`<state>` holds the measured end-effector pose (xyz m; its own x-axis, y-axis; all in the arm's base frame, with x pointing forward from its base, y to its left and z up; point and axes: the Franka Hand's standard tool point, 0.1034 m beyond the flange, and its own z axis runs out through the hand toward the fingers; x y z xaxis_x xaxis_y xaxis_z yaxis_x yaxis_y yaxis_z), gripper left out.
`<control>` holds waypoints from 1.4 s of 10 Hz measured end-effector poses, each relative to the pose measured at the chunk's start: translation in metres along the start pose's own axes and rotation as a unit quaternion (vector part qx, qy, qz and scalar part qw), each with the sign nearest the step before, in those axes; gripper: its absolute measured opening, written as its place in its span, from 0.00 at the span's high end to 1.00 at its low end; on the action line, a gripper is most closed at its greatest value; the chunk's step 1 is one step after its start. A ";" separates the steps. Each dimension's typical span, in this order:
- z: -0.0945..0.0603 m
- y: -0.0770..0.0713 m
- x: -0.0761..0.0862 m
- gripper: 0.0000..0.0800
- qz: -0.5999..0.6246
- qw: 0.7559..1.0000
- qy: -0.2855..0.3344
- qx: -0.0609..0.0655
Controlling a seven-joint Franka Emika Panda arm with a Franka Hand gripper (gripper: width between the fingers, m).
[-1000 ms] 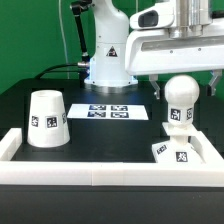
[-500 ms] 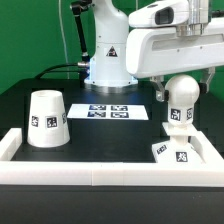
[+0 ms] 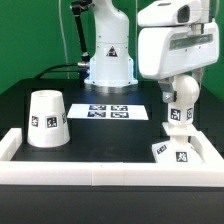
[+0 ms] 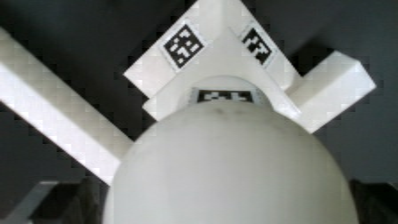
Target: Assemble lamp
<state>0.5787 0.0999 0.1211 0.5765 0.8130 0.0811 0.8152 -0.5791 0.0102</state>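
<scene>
From the outside camera I see the bulb (image 3: 180, 105) standing up in the lamp base, near the exterior view's right. My claw (image 3: 181, 84) hangs over its round top, spread wide and holding nothing. The shade (image 3: 47, 120) sits well apart on the left, and the base (image 3: 174, 154) is right under the bulb. From the wrist camera, the bulb (image 4: 222, 160) fills the view.

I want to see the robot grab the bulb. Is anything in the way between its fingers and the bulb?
Nothing visible is in the way. The open gripper hangs right over the bulb, whose round top fills the wrist view. The base lies right below, holding the bulb; the shade stands far off at the exterior view's left.
</scene>
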 end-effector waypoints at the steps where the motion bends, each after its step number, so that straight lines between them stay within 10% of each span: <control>1: 0.000 0.000 0.000 0.13 -0.047 0.999 -0.004 -0.002; 9: 0.003 0.004 -0.003 0.13 -0.303 0.952 -0.030 -0.018; 10: 0.003 0.005 -0.004 0.26 -0.305 0.952 -0.032 -0.018; 14: 0.003 0.006 -0.006 0.28 -0.244 0.969 -0.031 -0.020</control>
<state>0.5805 0.0918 0.1175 0.1270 0.9919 -0.0034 0.9894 -0.1265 0.0716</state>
